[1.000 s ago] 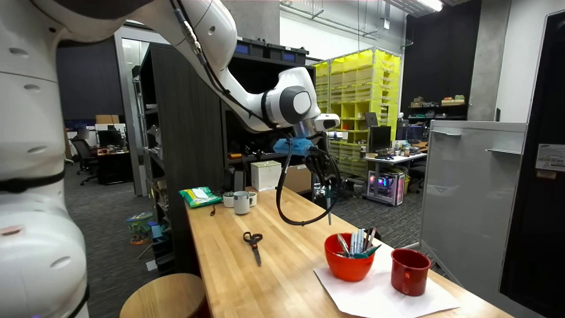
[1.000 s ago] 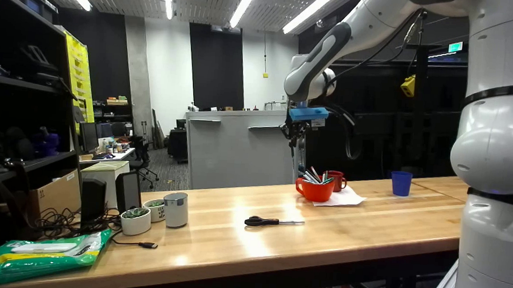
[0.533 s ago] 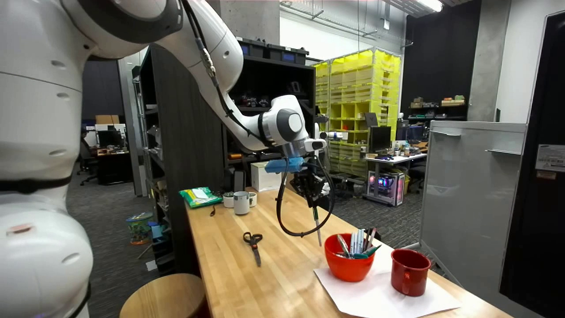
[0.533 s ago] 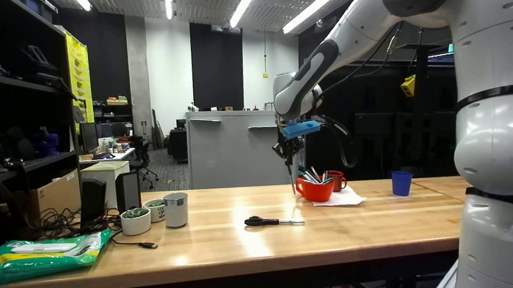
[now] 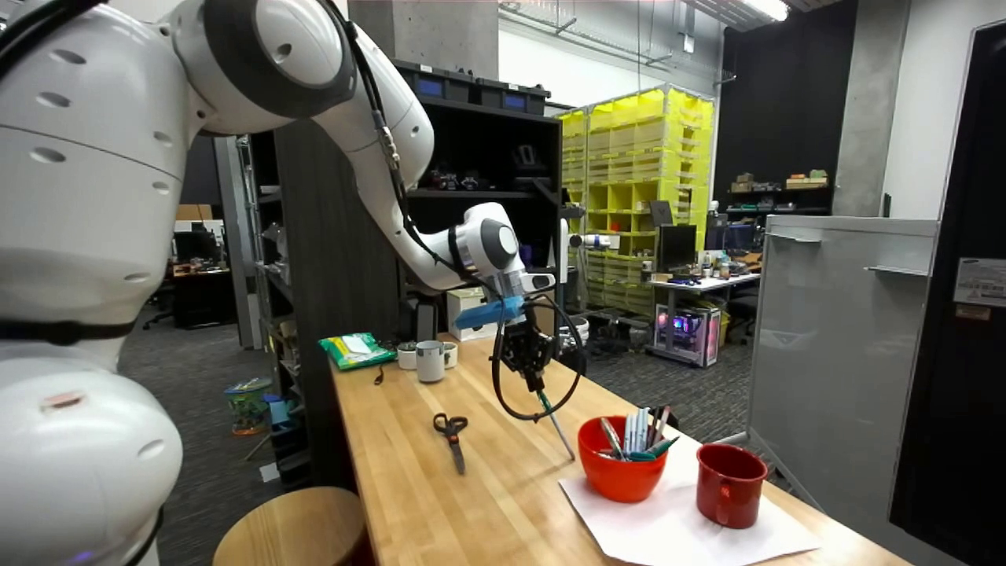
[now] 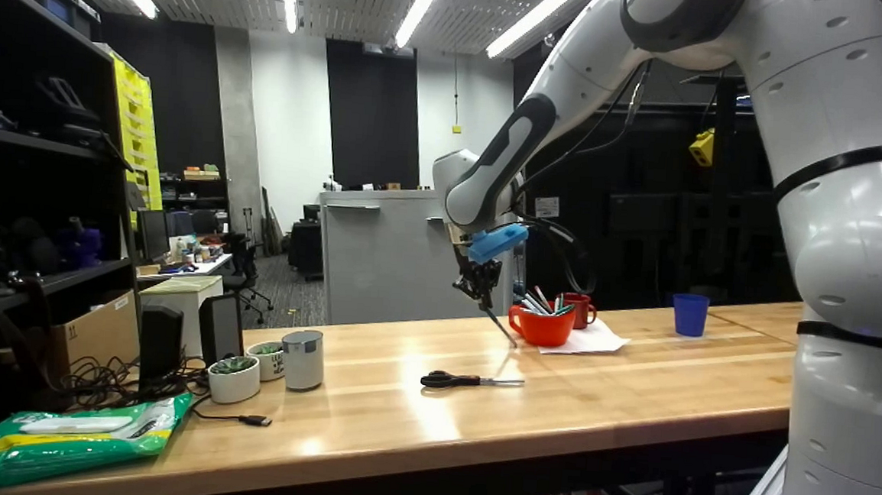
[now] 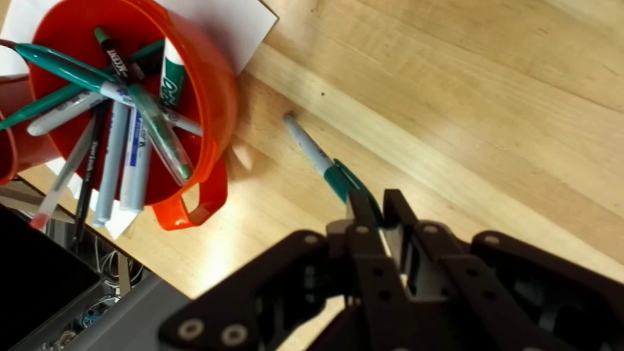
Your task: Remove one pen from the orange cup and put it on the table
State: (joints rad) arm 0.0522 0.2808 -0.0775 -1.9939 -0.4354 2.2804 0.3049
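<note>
The pen, with a pale greyish barrel and a green clip end, shows in an exterior view (image 5: pixel 560 435) and in the wrist view (image 7: pixel 312 148). My gripper (image 5: pixel 541 391) is shut on its green end; in the wrist view the fingertips (image 7: pixel 360 197) partly hide that end. The pen is tilted, its free end pointing down at the table (image 5: pixel 487 503). That end is at or just above the wood; I cannot tell which. The orange cup (image 5: pixel 621 478) stands beside the pen with several pens in it, also in the wrist view (image 7: pixel 217 83).
A darker red mug (image 5: pixel 727 495) stands by the cup on a white paper sheet (image 5: pixel 668 538). Black scissors (image 5: pixel 452 436) lie on the table. A grey mug (image 5: pixel 430 362) stands farther along, and a blue cup (image 6: pixel 689 315) shows in an exterior view.
My gripper has moved down towards the table and a little away from the orange cup, carrying the pen. The pen has become more tilted. The cup and scissors have not moved.
</note>
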